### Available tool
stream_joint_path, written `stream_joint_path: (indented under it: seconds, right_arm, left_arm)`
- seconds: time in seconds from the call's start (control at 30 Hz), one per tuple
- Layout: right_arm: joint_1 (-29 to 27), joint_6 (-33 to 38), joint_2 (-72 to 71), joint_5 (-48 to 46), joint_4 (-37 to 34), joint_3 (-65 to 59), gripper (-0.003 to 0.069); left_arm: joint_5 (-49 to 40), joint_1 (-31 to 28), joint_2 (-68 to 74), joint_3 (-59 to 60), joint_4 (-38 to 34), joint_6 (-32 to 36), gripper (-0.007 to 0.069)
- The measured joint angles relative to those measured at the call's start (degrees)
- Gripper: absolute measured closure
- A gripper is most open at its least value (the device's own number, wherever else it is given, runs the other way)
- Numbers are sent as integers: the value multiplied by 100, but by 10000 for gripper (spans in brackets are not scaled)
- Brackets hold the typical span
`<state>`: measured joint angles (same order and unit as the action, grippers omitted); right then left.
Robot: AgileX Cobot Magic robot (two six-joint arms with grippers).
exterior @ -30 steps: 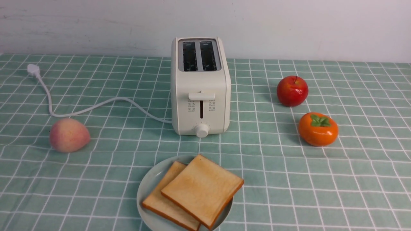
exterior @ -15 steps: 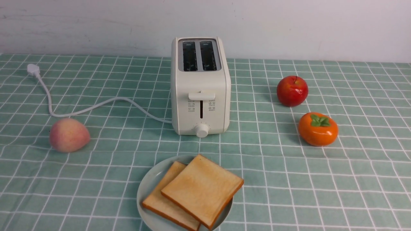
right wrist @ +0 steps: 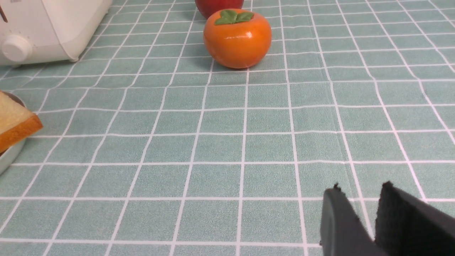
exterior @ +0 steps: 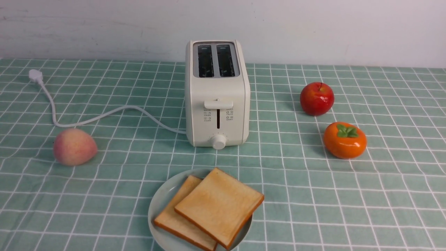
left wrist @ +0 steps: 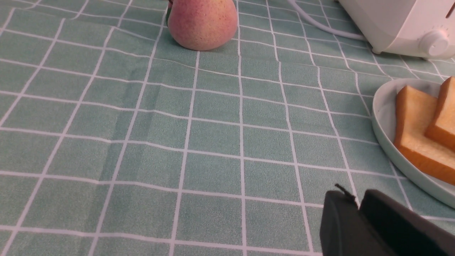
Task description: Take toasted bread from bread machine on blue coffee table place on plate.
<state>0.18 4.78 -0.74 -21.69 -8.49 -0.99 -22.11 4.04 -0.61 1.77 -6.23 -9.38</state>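
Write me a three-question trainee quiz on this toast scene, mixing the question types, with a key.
1. True or false: both slots of the toaster are filled with bread.
2. Multiple choice: what lies directly under the upper slice?
a) the apple
b) the lower slice
c) the cord
3. Fill in the blank: the fruit nearest the plug is the ____.

Key: 1. False, both slots are empty. 2. b. 3. peach.
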Motion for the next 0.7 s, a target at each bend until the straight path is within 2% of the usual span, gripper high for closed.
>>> stream_joint_path:
  seconds: [0.7]
  right_arm:
    - [0, 0, 0, -8, 0, 0, 466]
  left_arm:
    - [0, 0, 0, 0, 0, 0, 533]
